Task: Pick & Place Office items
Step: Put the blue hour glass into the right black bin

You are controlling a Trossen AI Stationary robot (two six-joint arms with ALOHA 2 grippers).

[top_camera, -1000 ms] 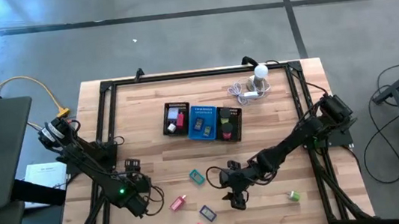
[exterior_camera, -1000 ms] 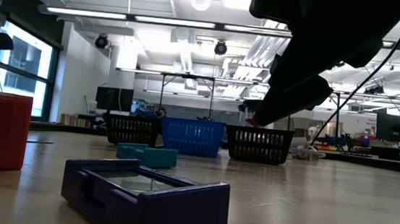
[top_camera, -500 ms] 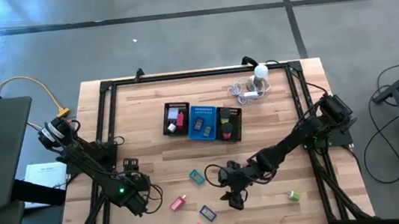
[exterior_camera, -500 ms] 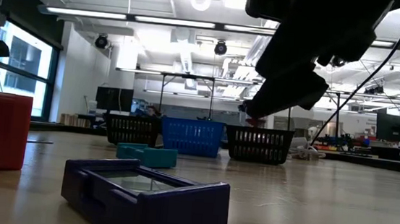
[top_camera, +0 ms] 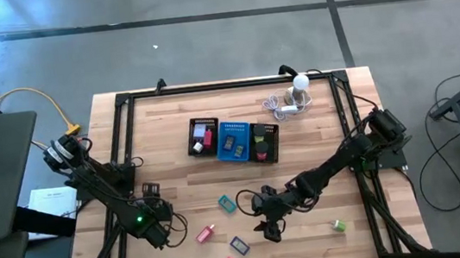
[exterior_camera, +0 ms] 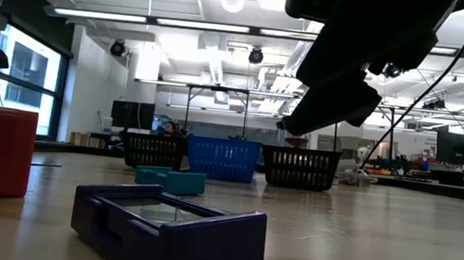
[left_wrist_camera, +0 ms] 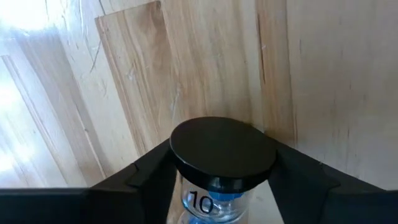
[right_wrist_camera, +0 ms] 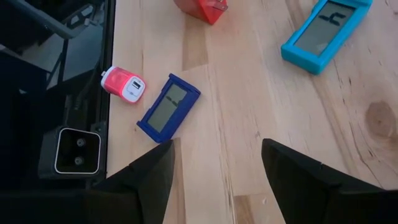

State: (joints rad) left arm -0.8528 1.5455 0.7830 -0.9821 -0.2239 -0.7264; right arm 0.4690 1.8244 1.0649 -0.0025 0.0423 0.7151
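Note:
My left gripper (left_wrist_camera: 222, 165) is near the table's left front, shut on a small timer with a black round cap (left_wrist_camera: 224, 144) and a blue part marked "10" below it. In the high view the gripper (top_camera: 165, 232) hides the timer. My right gripper (right_wrist_camera: 217, 180) hangs open above bare wood at the front middle (top_camera: 271, 225), with nothing between its fingers. Lying flat on the table near it are a dark blue item (right_wrist_camera: 168, 112), a pink item (right_wrist_camera: 124, 85), a teal item (right_wrist_camera: 326, 31) and a red one (right_wrist_camera: 202, 9). My left gripper has the timer's black top cap between its two fingers, one on each side of the cap's rim (left_wrist_camera: 177, 152). The fingers come steeply from above. The timer is on its side under them. The cap hides its foot, so I cannot tell whether it is on the table.
The black mesh tray with a blue middle section (top_camera: 233, 140) stands at the far middle, and a white ball-topped gadget with cable (top_camera: 298, 91) at the far right. A green item (top_camera: 338, 225) lies at the front right. Black frame rails (top_camera: 125, 158) run along the table's edges.

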